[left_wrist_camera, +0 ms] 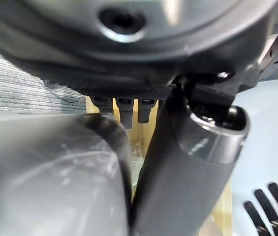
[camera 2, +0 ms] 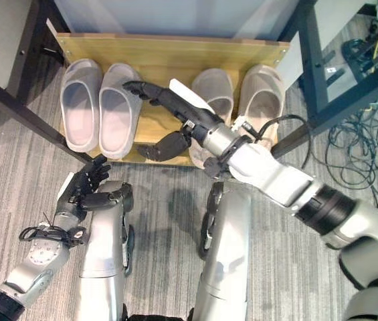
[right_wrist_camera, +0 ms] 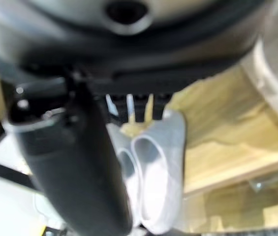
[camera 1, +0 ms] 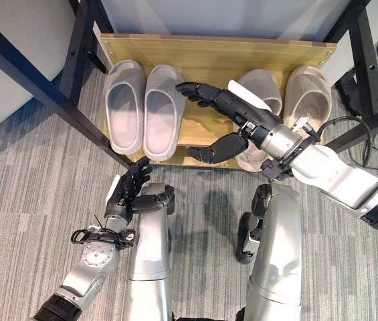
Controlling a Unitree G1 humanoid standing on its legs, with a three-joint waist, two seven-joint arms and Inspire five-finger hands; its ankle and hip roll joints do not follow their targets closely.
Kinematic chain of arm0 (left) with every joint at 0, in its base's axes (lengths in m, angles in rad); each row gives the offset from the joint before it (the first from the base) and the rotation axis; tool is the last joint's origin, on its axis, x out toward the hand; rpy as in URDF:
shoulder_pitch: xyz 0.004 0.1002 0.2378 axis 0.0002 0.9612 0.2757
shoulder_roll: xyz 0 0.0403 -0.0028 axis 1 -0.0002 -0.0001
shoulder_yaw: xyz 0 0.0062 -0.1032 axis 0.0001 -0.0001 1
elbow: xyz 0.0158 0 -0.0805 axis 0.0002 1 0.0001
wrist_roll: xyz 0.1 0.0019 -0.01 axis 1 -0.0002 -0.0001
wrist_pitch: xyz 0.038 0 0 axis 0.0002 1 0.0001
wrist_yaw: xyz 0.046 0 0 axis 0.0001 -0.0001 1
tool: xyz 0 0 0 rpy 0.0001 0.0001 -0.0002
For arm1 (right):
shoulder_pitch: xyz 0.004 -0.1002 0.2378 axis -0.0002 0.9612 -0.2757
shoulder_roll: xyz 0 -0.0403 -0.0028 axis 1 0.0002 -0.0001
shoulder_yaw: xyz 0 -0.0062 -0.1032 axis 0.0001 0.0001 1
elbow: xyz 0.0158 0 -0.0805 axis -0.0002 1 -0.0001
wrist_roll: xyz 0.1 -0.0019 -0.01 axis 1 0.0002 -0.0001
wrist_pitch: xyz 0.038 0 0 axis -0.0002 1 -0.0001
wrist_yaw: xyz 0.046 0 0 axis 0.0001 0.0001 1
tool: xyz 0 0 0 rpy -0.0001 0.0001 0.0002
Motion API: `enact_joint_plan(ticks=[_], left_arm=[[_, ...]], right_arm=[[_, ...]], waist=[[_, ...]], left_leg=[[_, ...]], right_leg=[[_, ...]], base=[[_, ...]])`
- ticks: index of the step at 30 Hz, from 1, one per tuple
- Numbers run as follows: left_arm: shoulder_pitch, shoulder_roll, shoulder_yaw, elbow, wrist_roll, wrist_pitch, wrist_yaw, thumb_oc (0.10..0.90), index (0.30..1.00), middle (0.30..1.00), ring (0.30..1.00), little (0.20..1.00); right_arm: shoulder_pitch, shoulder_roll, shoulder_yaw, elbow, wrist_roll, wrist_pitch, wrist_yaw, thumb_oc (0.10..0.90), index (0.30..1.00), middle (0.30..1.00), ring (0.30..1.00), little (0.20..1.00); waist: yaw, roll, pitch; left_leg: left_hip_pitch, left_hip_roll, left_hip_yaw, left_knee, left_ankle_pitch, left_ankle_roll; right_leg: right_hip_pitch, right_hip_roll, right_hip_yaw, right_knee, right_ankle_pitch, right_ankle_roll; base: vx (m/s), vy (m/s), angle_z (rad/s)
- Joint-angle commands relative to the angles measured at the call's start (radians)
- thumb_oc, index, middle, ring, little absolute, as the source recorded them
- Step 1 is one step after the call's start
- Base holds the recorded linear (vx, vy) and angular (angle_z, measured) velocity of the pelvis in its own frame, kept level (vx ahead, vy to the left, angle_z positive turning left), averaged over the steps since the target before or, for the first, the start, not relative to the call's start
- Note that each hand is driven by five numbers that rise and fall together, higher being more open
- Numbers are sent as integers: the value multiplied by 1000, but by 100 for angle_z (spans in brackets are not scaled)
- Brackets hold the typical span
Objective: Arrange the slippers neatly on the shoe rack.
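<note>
Four slippers sit on the wooden shoe rack point(camera 1: 209, 57): a grey pair point(camera 1: 143, 107) side by side on the left, a beige pair point(camera 1: 289, 97) on the right. Right hand point(camera 1: 225, 107) hovers between the pairs, fingers straight and spread, holding nothing. Left hand point(camera 1: 130, 184) hangs low off the rack, fingers loosely bent, empty. I'd nudge the inner beige slipper point(camera 2: 213, 100) gently, pushing flat, so it lines up with its mate.

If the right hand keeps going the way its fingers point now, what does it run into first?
Most likely the grey slipper, the inner one of the left-hand pair on the shoe rack. The right hand has straight fingers whose tips sit by that slipper's toe; its height above the slipper is unclear.
</note>
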Motion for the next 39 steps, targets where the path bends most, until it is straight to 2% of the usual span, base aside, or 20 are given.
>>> enact_joint_plan(ticks=[1,9,15,17,18,19,23,25,26,29,30,32,36,39], left_arm=[[56,-37,-26,-93,38,-43,-19,800,900,900,900,900],[100,-43,-6,-103,51,-54,-41,800,900,900,900,900],[83,-60,58,-59,74,-67,-77,800,900,900,900,900],[57,-59,98,-39,87,-75,-99,800,900,900,900,900],[-26,-52,128,-14,117,-86,-132,800,900,900,900,900],[-91,-63,145,2,113,-98,-151,800,900,900,900,900],[-162,-72,152,17,108,-109,-164,800,900,900,900,900],[-171,-69,155,17,105,-113,-164,800,900,900,900,900],[-171,-68,150,18,107,-116,-174,800,900,900,900,900],[-172,-58,140,17,105,-119,-192,800,900,900,900,900],[-171,-58,140,17,104,-119,-192,800,900,900,900,900],[-174,-54,135,10,92,-124,-206,800,900,900,900,900],[-165,-55,124,6,91,-125,-218,800,900,900,900,900],[-170,-55,119,5,94,-126,-220,800,900,900,900,900]], right_arm=[[7,-29,-150,-141,57,-146,7,800,900,900,900,900],[124,-104,-269,-226,43,-207,17,800,900,900,900,900],[232,-145,-415,-290,25,-244,63,800,900,900,900,900],[237,-186,-428,-305,7,-242,106,800,900,900,900,900],[138,-264,-370,-321,-48,-241,158,800,900,900,900,900],[51,-318,-304,-320,-66,-237,191,800,900,900,900,900],[8,-358,-275,-305,-67,-236,212,800,900,900,900,900],[2,-360,-269,-304,-64,-239,217,800,900,900,900,900],[19,-366,-263,-306,-56,-238,234,800,900,900,900,900],[51,-364,-233,-292,-57,-224,265,800,900,900,900,900],[50,-364,-231,-291,-56,-225,265,800,900,900,900,900],[65,-365,-190,-278,-65,-210,292,800,900,900,900,900],[95,-370,-158,-269,-81,-201,313,800,900,900,900,900],[87,-371,-143,-260,-103,-199,308,800,900,900,900,900]], waist=[[60,4,-40],[43,-6,-40],[21,-43,-40],[22,-65,-40],[43,-113,-40],[48,-130,-40],[41,-123,-41],[37,-119,-51],[26,-116,-112],[15,-111,-187],[14,-109,-190],[13,-112,-218],[12,-110,-248],[12,-111,-258]], left_leg=[[-155,-63,-2,-148,143,-2],[-155,-60,6,-159,154,-4],[-155,-68,5,-178,163,-10],[-155,-73,13,-239,179,-14],[-155,-78,45,-422,230,-19],[-155,-88,48,-522,290,-17],[-155,-81,34,-624,360,-6],[-155,-79,31,-647,377,-5],[-155,-74,22,-723,409,-5],[-154,-72,5,-826,465,-10],[-154,-73,2,-830,468,-10],[-121,-83,-8,-916,509,-12],[-68,-91,-17,-1026,551,-16],[-62,-90,-23,-1054,571,-18]], right_leg=[[20,-27,-44,30,-99,-136],[20,-27,-41,34,-100,-135],[20,-15,-52,27,-102,-140],[20,-12,-49,-30,-85,-146],[20,4,-40,-202,-29,-145],[20,11,-34,-286,11,-141],[41,-15,-67,-393,45,-126],[48,-25,-83,-422,53,-125],[60,-41,-114,-507,67,-126],[89,-59,-161,-627,84,-121],[91,-60,-164,-632,86,-121],[135,-67,-196,-722,103,-123],[197,-65,-217,-822,120,-127],[202,-68,-224,-841,126,-124]], base=[[0,0,0],[4,-2,0],[82,-43,2],[7,-129,-13],[-202,-193,-48],[-231,-176,-60],[-106,5,2],[-53,9,25],[-33,-18,-7],[-41,-16,3],[-55,-32,16],[-69,-53,30],[-47,-35,21],[-22,-16,13]])
